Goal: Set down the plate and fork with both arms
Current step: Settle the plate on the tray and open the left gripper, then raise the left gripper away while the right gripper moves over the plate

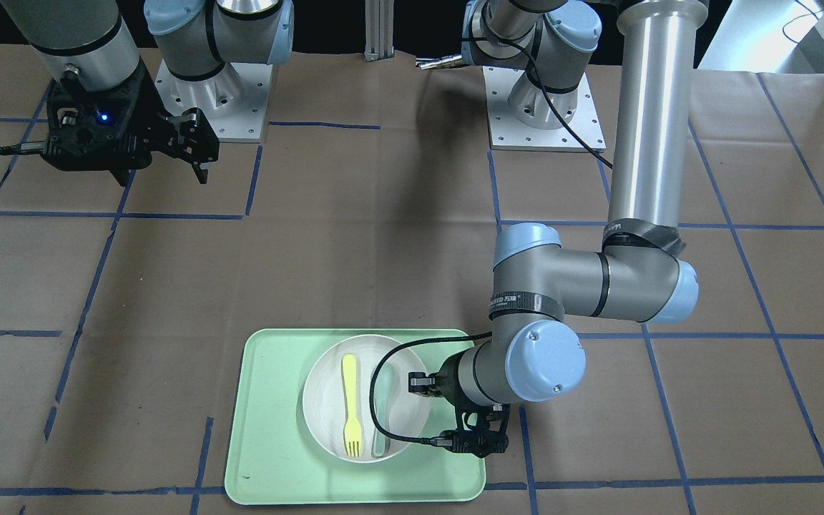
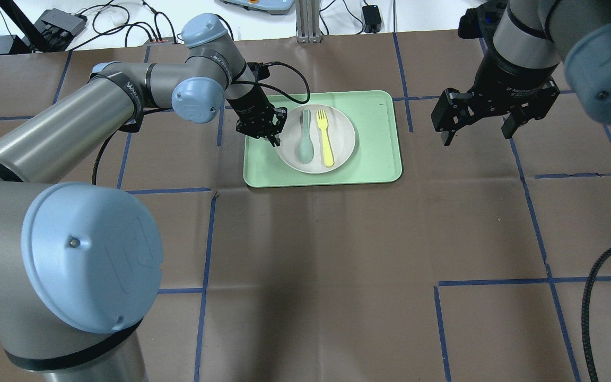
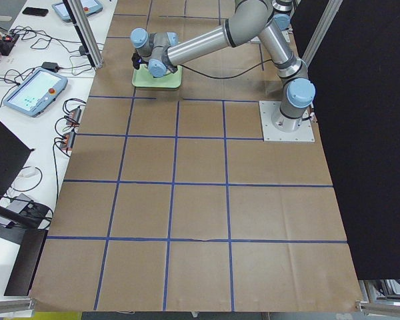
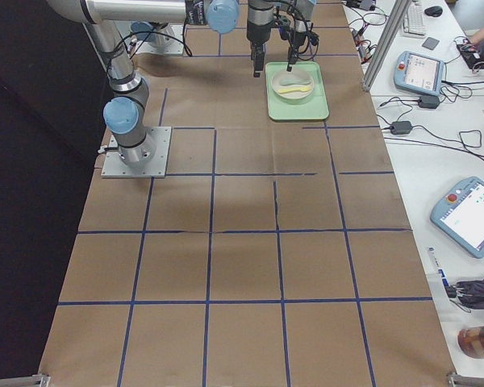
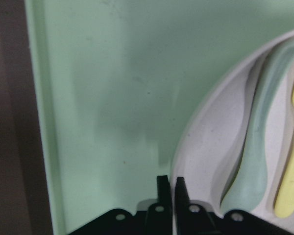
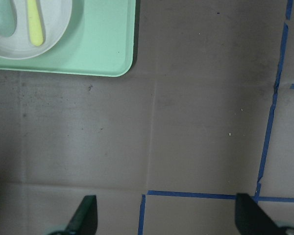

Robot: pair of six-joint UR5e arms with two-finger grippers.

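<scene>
The off-white plate (image 2: 342, 139) sits on the light green tray (image 2: 380, 156). The pale yellow fork (image 2: 325, 138) lies in the plate beside a grey-green spoon (image 2: 305, 140). My left gripper (image 2: 271, 132) is at the plate's rim on my left. In the left wrist view its fingers (image 5: 161, 188) stand almost together around the plate's (image 5: 206, 161) rim. My right gripper (image 2: 478, 132) is open and empty above the bare table, to the right of the tray. The right wrist view shows its spread gripper (image 6: 169, 220), with the plate (image 6: 54, 29) and fork (image 6: 34, 24) far off.
The table is covered in brown paper with blue tape lines (image 2: 533, 228). The arm bases (image 1: 212, 100) stand at the robot's side. Cables and pendants lie beyond the table's far edge (image 2: 125, 21). A black cable (image 2: 592, 297) hangs at the right.
</scene>
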